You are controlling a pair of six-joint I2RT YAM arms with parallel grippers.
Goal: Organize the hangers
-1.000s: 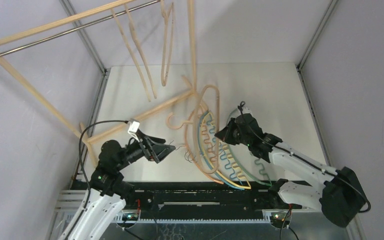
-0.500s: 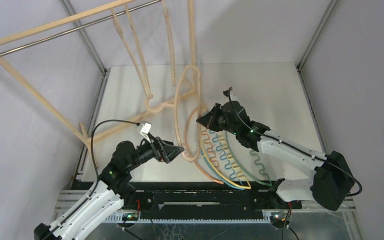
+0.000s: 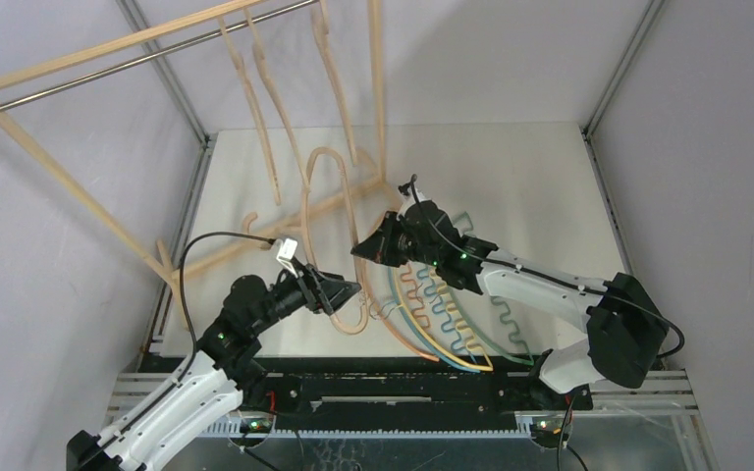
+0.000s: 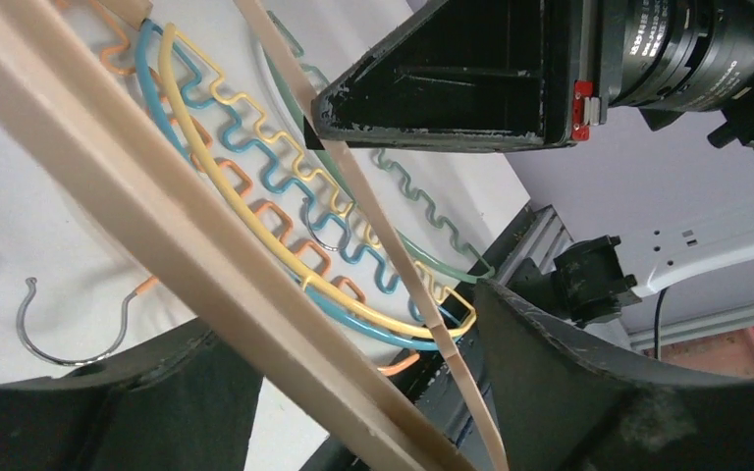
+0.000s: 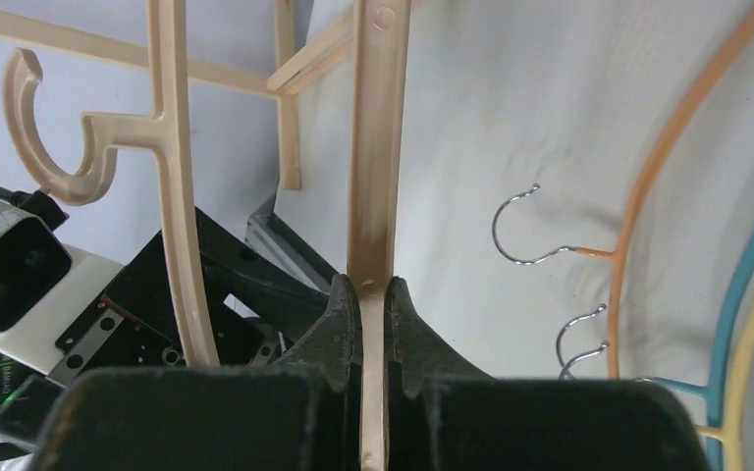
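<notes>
**From above.** A big wooden rack (image 3: 54, 157) stands at the back left of the white bench (image 3: 540, 186). Three wooden hangers (image 3: 277, 103) hang from its metal rail (image 3: 147, 59). The right fingers (image 3: 359, 250) are pinched shut on one more wooden hanger (image 3: 305, 211). This held hanger is up off the bench, just in front of the rack's bottom bar. The left fingers (image 3: 346, 291) are right beside the low end of the held hanger. A pile of thin coloured hangers (image 3: 452, 319) lies flat on the bench, under and in front of the right arm.

**From the left wrist.** The left fingers (image 4: 569, 383) are wide apart. A thick wooden bar of the held hanger (image 4: 157, 226) runs between them. I cannot tell if they touch it. Higher up, the black right fingers (image 4: 452, 88) grip a thin wooden strip. Below on the bench lie the coloured hangers (image 4: 245, 98). They are orange, blue, yellow and green, with wavy bars.

**From the right wrist.** The right fingers (image 5: 342, 324) squeeze a flat wooden strip of the held hanger (image 5: 373, 147), which stands straight up. Beside it is another wooden strip with a thick wooden hook (image 5: 29, 128). On the right, the orange, blue and yellow coloured hangers (image 5: 648, 196) lie on the bench. Their small metal hooks (image 5: 515, 228) lie on the bench too.
</notes>
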